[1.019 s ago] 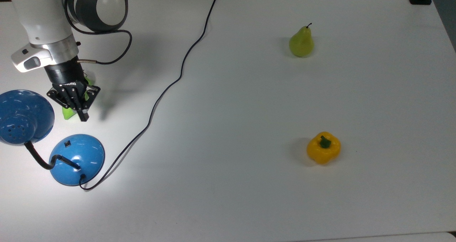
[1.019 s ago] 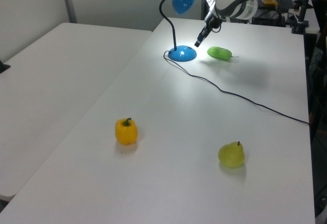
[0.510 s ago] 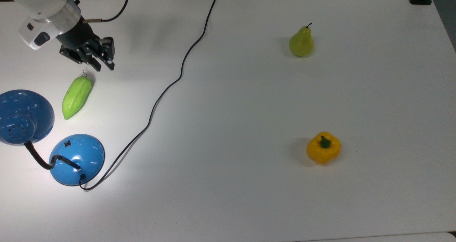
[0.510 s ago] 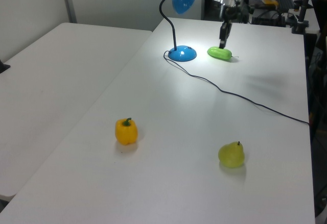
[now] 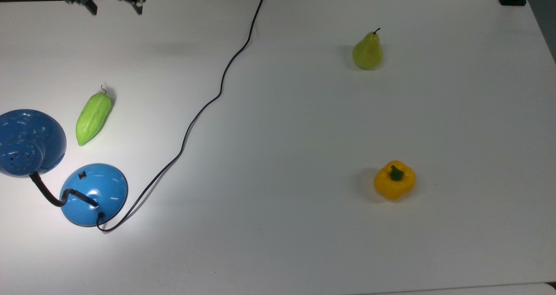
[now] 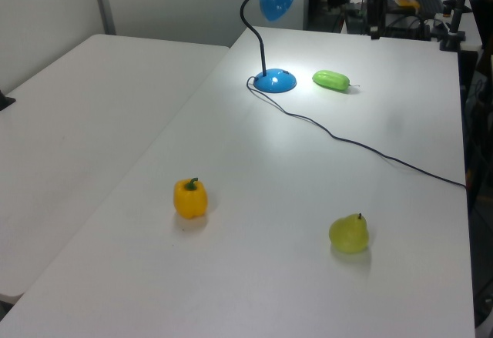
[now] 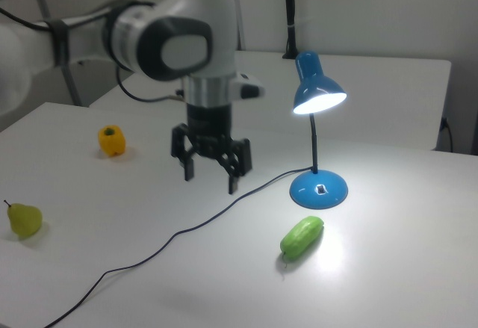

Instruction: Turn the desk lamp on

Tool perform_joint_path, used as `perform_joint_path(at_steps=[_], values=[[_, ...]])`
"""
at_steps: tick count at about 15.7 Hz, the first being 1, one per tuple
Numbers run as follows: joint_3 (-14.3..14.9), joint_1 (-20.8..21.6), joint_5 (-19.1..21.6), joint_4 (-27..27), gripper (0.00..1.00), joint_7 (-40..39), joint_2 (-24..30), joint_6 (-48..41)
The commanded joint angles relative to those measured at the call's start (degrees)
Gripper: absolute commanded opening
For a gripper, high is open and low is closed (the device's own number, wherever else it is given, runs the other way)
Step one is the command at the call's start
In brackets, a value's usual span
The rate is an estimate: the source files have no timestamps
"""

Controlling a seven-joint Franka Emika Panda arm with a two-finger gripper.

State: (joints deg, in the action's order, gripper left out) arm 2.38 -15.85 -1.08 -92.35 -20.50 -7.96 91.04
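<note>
the desk lamp (image 7: 317,119) is lit: in the right view its shade glows white underneath, right of centre in the frame, and a bright pool lies on the table (image 5: 304,156) around its blue base. in the top view the lamp sits at the lower left of the frame, base and shade side by side, with its cord (image 5: 208,99) running up to the top edge. what has changed over the last second is the arm: a second ago the gripper (image 5: 115,1) hung low, just above the lamp's base and over the green vegetable (image 5: 93,117); half a second ago it had lifted clear toward the upper left; now it is at the very top left of the top view, well apart from the lamp. the bright pool was already there a second ago, so by my reading the switch has been pressed, the task is done and the arm is backing off. the jaws stand wide open with nothing between them, plainest in the right view, left of centre. the top view cuts the gripper's upper part and the shade's left rim at the frame edges. the switch on the base shows as a small dark square; i cannot tell its position. the pear (image 5: 367,51) and yellow pepper (image 5: 394,180) sit at the right of the top view, away from all this.
</note>
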Motion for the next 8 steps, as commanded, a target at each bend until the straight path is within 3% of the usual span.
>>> perform_joint_path(at_steps=[1,6,8], values=[[0.96,5.03,-1.2,-2.14,1.0,8.16,7.07,-2.36],[0.87,11.36,0.37,-2.14,1.0,22.41,13.58,-2.27],[0.7,12.77,3.96,-2.22,1.0,25.49,14.55,-1.92]])
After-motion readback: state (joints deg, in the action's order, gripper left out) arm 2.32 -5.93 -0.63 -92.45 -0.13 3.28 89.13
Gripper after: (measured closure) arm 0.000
